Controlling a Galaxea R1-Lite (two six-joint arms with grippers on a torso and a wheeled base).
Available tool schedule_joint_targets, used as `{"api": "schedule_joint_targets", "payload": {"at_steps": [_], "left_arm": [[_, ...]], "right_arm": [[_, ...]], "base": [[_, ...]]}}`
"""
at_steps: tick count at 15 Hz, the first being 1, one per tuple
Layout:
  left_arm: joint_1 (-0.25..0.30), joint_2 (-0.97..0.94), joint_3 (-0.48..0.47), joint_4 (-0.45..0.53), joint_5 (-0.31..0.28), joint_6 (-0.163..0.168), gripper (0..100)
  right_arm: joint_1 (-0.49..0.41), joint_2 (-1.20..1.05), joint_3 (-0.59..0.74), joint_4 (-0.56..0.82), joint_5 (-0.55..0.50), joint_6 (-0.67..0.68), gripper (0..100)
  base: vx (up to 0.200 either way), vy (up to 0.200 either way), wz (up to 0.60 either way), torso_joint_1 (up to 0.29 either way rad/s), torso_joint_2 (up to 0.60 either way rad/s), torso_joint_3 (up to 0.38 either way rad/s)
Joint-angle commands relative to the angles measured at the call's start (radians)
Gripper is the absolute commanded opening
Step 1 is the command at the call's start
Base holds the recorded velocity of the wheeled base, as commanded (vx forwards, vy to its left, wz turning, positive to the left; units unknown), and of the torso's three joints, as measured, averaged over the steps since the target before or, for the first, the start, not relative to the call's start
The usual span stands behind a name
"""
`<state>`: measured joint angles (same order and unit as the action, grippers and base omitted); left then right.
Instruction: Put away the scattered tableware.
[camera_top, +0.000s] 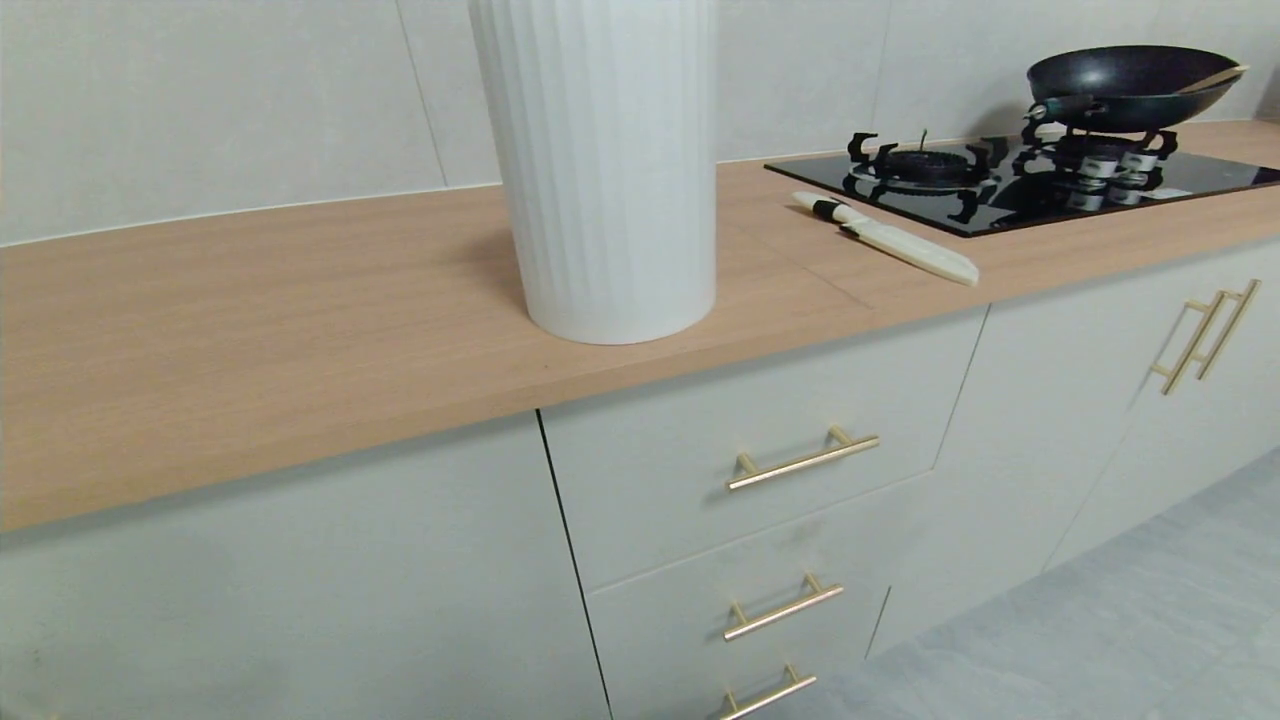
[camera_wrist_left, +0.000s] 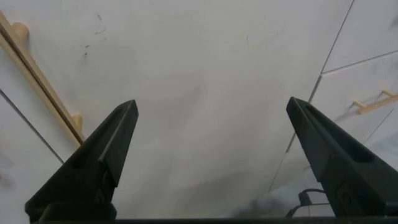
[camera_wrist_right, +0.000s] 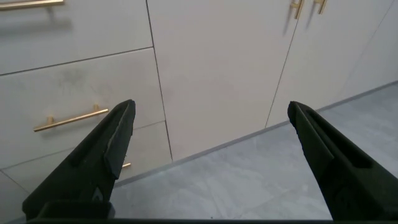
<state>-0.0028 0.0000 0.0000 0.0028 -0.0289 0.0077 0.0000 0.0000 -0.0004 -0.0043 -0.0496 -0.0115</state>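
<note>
Knife (camera_top: 885, 238) is seen at 3 o'clock of holder (camera_top: 605, 170) on tabletop (camera_top: 250, 320). Judged light, stiff, slick; handle end is preferred. Left hand (camera_wrist_left: 211, 102), right hand (camera_wrist_right: 211, 104): spread apart.

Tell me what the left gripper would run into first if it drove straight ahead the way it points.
The left gripper, jaws open, faces a plain pale cabinet front and would likely meet that panel first, beside the gold handle. How near it is cannot be told.
</note>
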Motion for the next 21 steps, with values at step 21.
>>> {"api": "schedule_joint_targets", "payload": {"at_steps": [21], "left_arm": [[0.0,0.0,0.0,0.0,0.0,0.002,100]], "right_arm": [[0.0,0.002,0.0,0.0,-0.001,0.001,100]], "base": [[0.0,-0.057,0.26,0.002,0.0,0.002]]}}
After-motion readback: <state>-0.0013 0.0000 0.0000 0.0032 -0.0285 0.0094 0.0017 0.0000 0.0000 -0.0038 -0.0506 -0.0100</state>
